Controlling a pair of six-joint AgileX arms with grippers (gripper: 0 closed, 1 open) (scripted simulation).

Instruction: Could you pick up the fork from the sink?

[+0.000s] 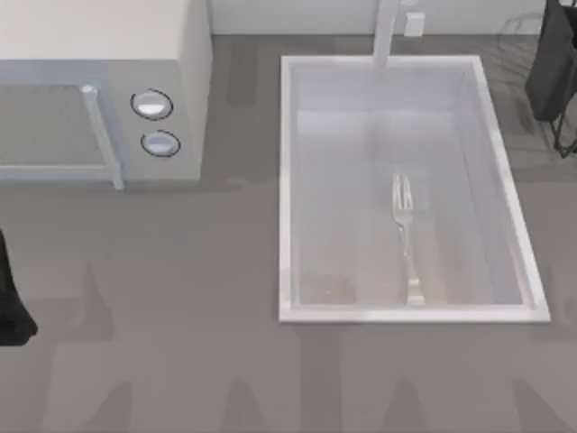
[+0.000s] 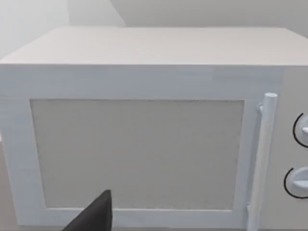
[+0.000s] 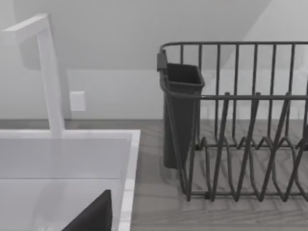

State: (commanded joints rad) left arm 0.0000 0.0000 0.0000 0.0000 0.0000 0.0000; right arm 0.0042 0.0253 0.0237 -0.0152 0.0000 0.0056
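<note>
The silver fork (image 1: pixel 405 240) lies flat on the floor of the sink (image 1: pixel 285 189), right of the basin's middle, with its tines toward the back wall and its handle toward the front rim. My left gripper (image 1: pixel 11 307) is parked at the table's left edge, facing the microwave; a dark part of it (image 2: pixel 94 216) shows in the left wrist view. A dark part of my right gripper (image 3: pixel 94 216) shows in the right wrist view, far from the fork.
A white microwave (image 1: pixel 171 54) with two round knobs stands at the back left. A white faucet (image 1: pixel 385 32) rises behind the sink. A black wire dish rack (image 3: pixel 240 144) with a dark utensil holder (image 3: pixel 180 115) stands right of the sink.
</note>
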